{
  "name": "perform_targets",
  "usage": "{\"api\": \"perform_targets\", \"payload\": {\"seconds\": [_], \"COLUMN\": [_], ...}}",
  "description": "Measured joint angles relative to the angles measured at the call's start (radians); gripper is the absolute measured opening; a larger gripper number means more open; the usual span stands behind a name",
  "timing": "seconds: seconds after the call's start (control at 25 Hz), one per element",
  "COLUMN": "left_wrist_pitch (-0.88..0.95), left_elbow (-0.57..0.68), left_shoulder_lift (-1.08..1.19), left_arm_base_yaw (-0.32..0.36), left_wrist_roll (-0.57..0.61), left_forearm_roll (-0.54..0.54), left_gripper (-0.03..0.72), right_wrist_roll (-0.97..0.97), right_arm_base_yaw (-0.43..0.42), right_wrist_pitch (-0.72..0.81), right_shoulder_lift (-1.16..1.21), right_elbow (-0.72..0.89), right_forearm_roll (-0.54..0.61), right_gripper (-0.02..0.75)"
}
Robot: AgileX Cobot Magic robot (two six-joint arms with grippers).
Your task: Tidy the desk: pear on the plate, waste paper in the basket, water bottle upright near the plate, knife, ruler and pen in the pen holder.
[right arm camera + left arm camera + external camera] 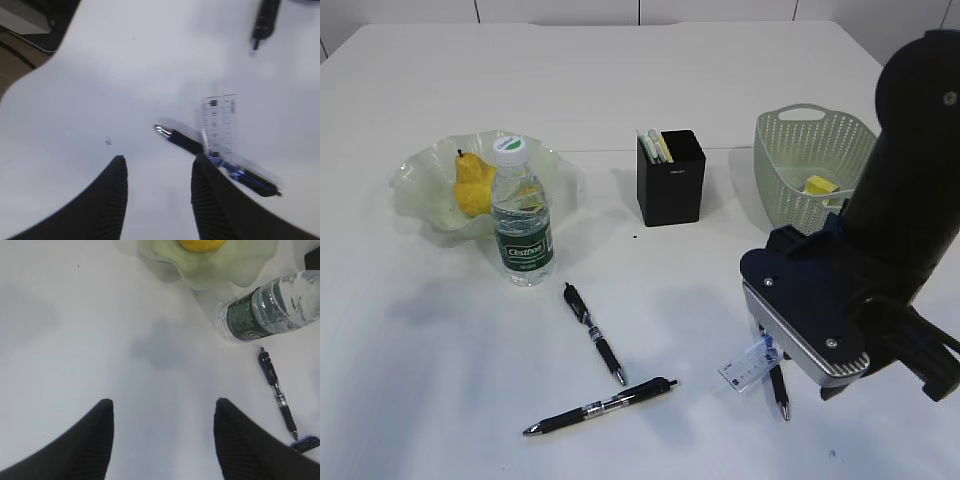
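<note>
Here the right pincer hangs partly open over the bench, gripping nothing; the ruler lies across a pen just beyond its right finger. The left pincer gapes wide and empty, with the water bottle far ahead to its right.

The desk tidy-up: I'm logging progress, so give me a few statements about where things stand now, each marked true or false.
1. The pear lies in the plate. True.
2. The water bottle lies on its side. False: it stands upright beside the plate.
3. The ruler is in the pen holder. False: it lies on the desk across a pen, below the right gripper.
4. Two more pens lie loose on the desk. True.
5. The left gripper holds a pen. False: it is open and empty.
</note>
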Motion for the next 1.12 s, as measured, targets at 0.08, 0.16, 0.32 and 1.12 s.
{"api": "perform_targets", "payload": {"seconds": [0.08, 0.16, 0.32, 1.12], "left_wrist_pitch": [-0.002, -0.004, -0.004, -0.018], "left_elbow": [0.0, 0.0, 0.0, 0.0], "left_shoulder_lift": [0.0, 0.0, 0.0, 0.0], "left_arm_base_yaw": [0.0, 0.0, 0.0, 0.0], "left_wrist_roll": [0.0, 0.0, 0.0, 0.0], "left_forearm_roll": [0.0, 0.0, 0.0, 0.001], "left_gripper": [0.447, 0.447, 0.447, 0.447], "right_wrist_roll": [0.0, 0.0, -0.018, -0.054], "right_arm_base_yaw": [0.0, 0.0, 0.0, -0.021], "right_wrist_pitch": [-0.069, -0.136, -0.211, -0.227], "right_shoulder_lift": [-0.004, 0.02, 0.105, 0.318], "right_elbow": [0.005, 0.008, 0.01, -0.114], "right_forearm_roll": [0.0, 0.007, 0.011, 0.007], "right_gripper": [0.319, 0.323, 0.386, 0.422]}}
